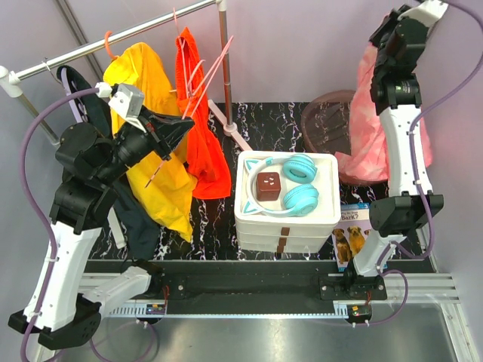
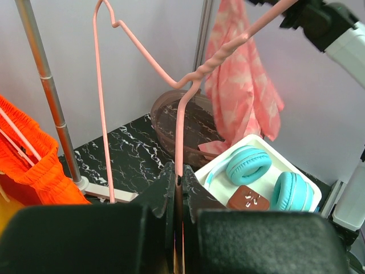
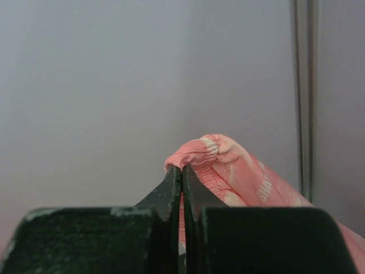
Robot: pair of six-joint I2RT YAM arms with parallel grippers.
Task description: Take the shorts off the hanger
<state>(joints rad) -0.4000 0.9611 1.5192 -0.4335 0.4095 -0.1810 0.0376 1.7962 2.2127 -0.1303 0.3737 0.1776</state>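
In the top view my left gripper (image 1: 187, 119) is shut on the thin pink wire hanger (image 1: 219, 60), holding it bare beside the clothes rack. The left wrist view shows the same grip (image 2: 179, 178) on the hanger's wire (image 2: 102, 114), with its twisted neck rising up and to the right. The pink patterned shorts (image 1: 362, 143) hang far off at the right, over the brown basket (image 1: 324, 121). My right gripper (image 1: 377, 38) is raised high and shut on their elastic waistband (image 3: 182, 168). The shorts (image 2: 242, 91) dangle free of the hanger.
The rack's rail (image 1: 113, 41) carries a yellow garment (image 1: 151, 83), an orange one (image 1: 200, 143) and a dark one (image 1: 143, 226). Stacked white trays (image 1: 287, 222) hold teal headphones (image 1: 298, 185) and a brown box (image 1: 268, 185). A dog booklet (image 1: 351, 234) lies to their right.
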